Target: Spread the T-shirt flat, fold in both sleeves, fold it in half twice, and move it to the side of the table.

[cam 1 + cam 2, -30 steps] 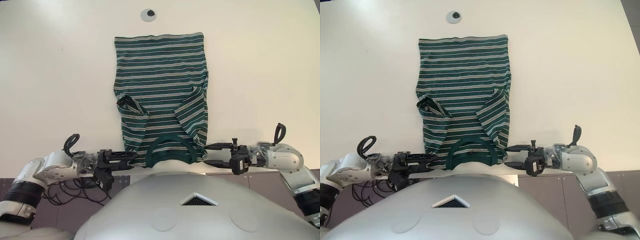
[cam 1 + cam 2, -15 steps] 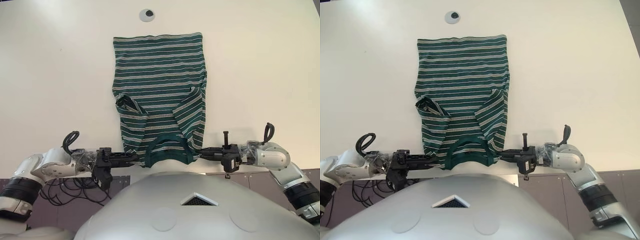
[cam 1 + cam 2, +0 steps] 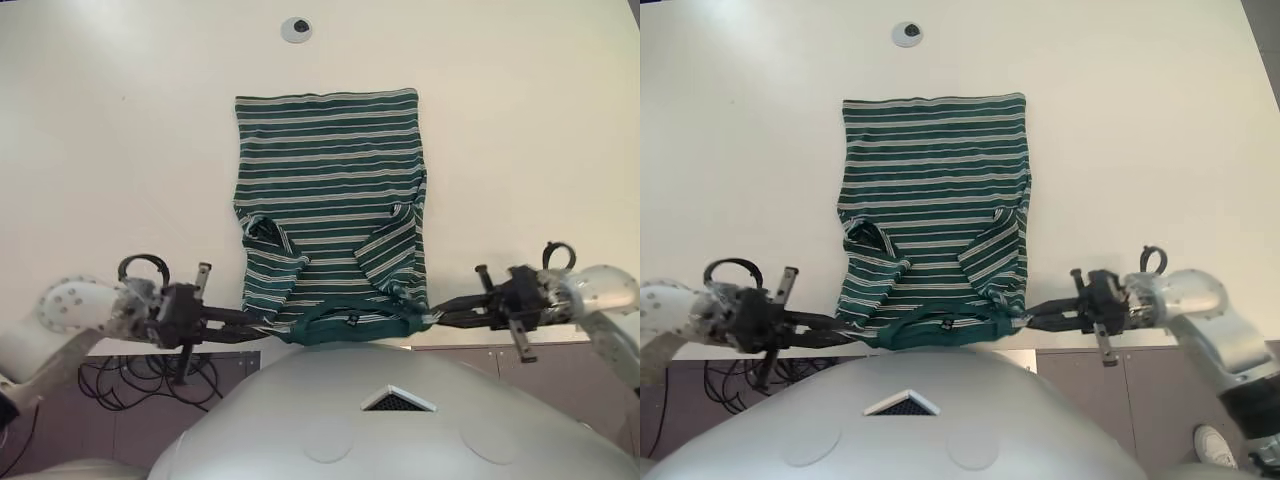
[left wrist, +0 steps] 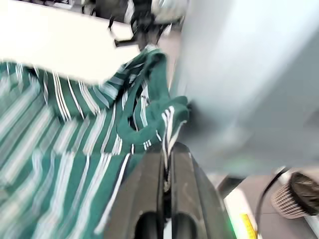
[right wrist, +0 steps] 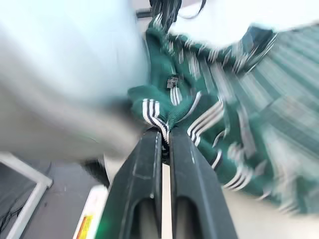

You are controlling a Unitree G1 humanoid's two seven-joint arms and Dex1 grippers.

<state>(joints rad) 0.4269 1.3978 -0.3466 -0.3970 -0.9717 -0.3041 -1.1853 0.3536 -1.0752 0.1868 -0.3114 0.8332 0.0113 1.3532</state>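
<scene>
t-shirt (image 3: 330, 170) shoulders pinched by left claw (image 3: 260, 326), right claw (image 3: 431, 319); right gaped earlier.

2 head cams, a stereo pair, sit high and look forward and steeply down over both arms at the table (image 3: 110, 130). Their frames are near identical, right eye shifted slightly sideways, and both take in the whole T-shirt (image 3: 330, 170). 2 wrist cams ride just behind their fingers and look along them, very close on the shirt's near edge. Left wrist cam sights past the left gripper (image 4: 166, 162) across that edge toward the other arm; right wrist cam sights past the right gripper (image 5: 163, 137) the opposite way. Shared: the edge strip between them.
</scene>
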